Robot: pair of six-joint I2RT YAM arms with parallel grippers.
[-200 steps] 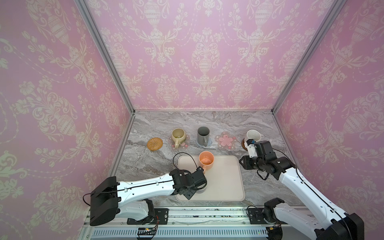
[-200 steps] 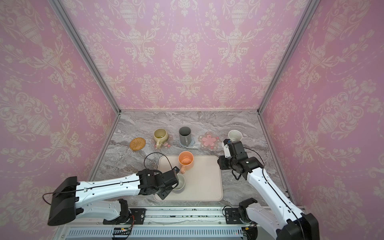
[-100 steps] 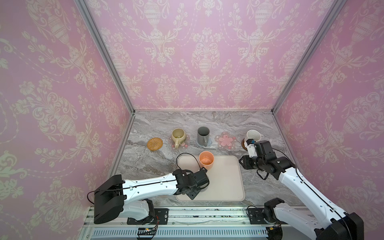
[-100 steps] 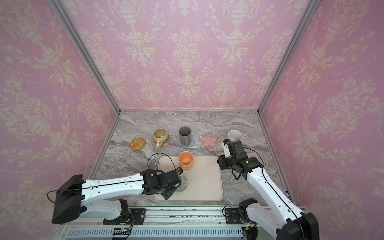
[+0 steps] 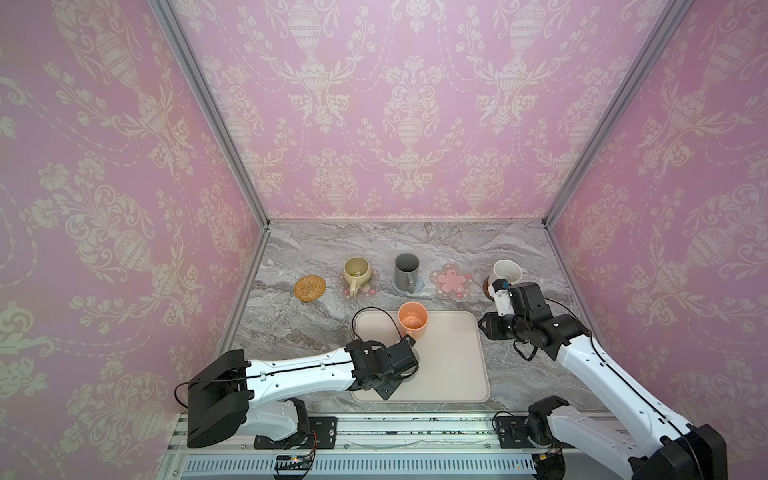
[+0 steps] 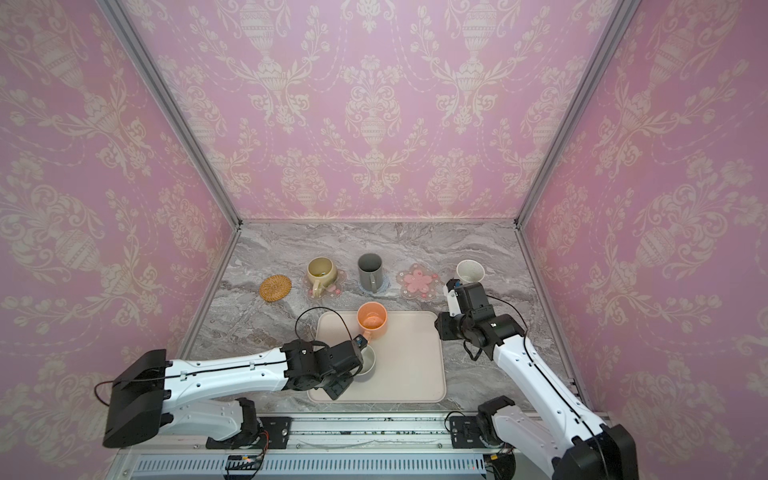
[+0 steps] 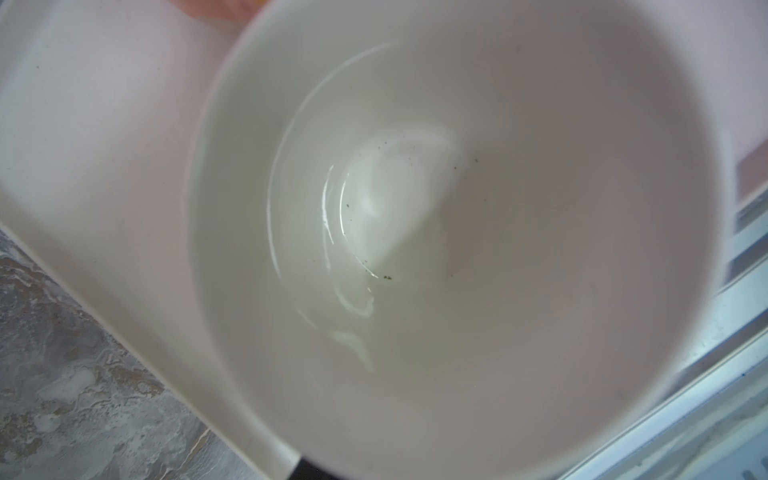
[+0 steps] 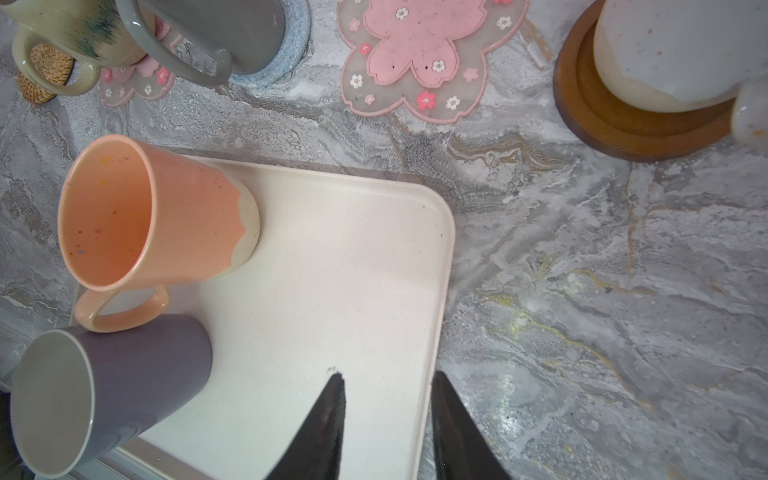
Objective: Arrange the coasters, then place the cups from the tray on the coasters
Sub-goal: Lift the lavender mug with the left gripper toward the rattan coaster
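Where the left claw (image 5: 401, 355) reaches over the tray (image 5: 449, 365) in both top views, it covers the lavender cup (image 6: 369, 365) on the tray's left half, fingers hidden. The left wrist view is filled by that cup's white inside, so the claw's grip cannot be told. The right wrist view shows the right claw (image 8: 386, 378) gaping empty over the tray's right edge.
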